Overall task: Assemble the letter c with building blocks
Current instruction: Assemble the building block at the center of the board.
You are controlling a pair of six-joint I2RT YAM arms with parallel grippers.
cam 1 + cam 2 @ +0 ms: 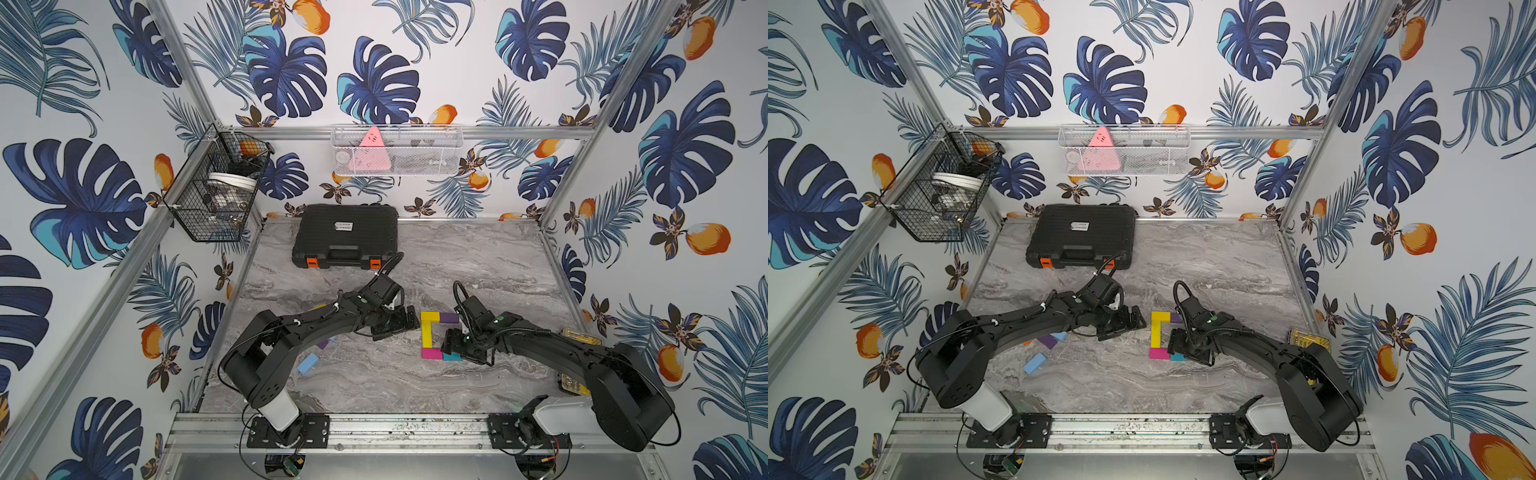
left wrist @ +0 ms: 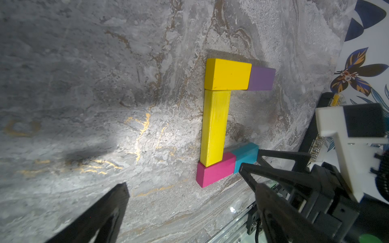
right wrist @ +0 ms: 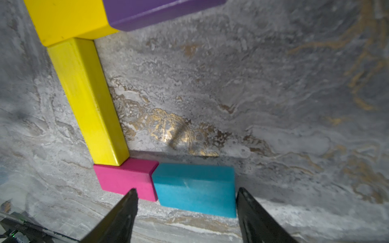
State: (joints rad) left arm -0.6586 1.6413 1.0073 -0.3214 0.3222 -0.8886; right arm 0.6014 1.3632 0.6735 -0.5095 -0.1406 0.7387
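Observation:
The building blocks form a bracket shape in both top views. A short yellow block [image 1: 430, 316] and a purple one [image 1: 449, 318] make the far bar. A long yellow block [image 1: 427, 336] is the spine. Magenta [image 1: 431, 353] and teal [image 1: 452, 356] blocks make the near bar. My right gripper [image 3: 187, 190] is open low over the teal block [image 3: 193, 187], with one finger beside its outer end and the other over the magenta block [image 3: 126, 178]. My left gripper [image 2: 192, 189] hangs wide open and empty just left of the shape [image 2: 214, 126].
Loose blocks lie under the left arm: light blue [image 1: 1034, 363], purple [image 1: 1047, 341] and others partly hidden. A black case [image 1: 345, 237] stands at the back left. A yellow-lidded clear box [image 1: 582, 337] sits by the right edge, under the right arm. Wire baskets hang on the walls.

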